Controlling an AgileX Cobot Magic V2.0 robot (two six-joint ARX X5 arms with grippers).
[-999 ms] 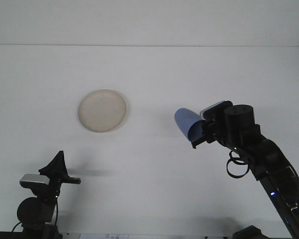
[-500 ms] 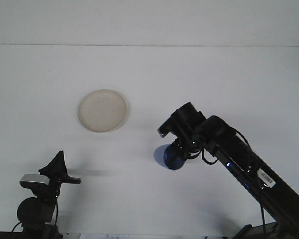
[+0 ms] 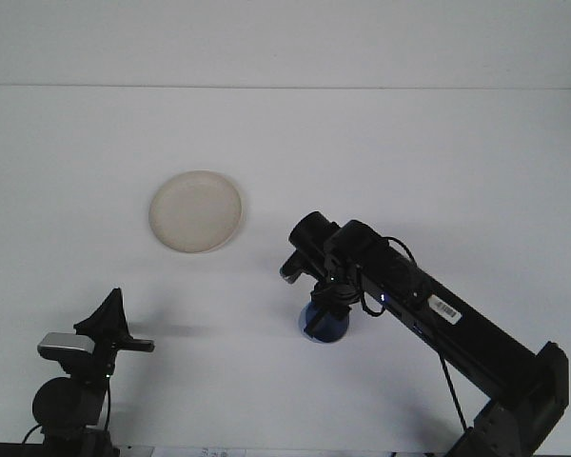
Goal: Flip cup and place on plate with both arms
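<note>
Front view: my right gripper (image 3: 322,307) clamping blue cup (image 3: 325,326), setting it down mid-table. Plate (image 3: 196,210) lying up-left of cup, well apart. My left gripper (image 3: 109,319) idling near edge, fingers closed, nearer plate.

A second ago the right arm (image 3: 428,305) held the blue cup (image 3: 325,322) lifted and lying on its side, out at about 3 o'clock from the plate (image 3: 196,211). Since then the arm has stretched forward and left across the worktop (image 3: 409,162), and the right end effector (image 3: 322,307) has turned to point downward. The cup has come down with it and now sits low, at about 4 o'clock from the plate and about as far from it as before, mostly hidden beneath the end effector.
</note>
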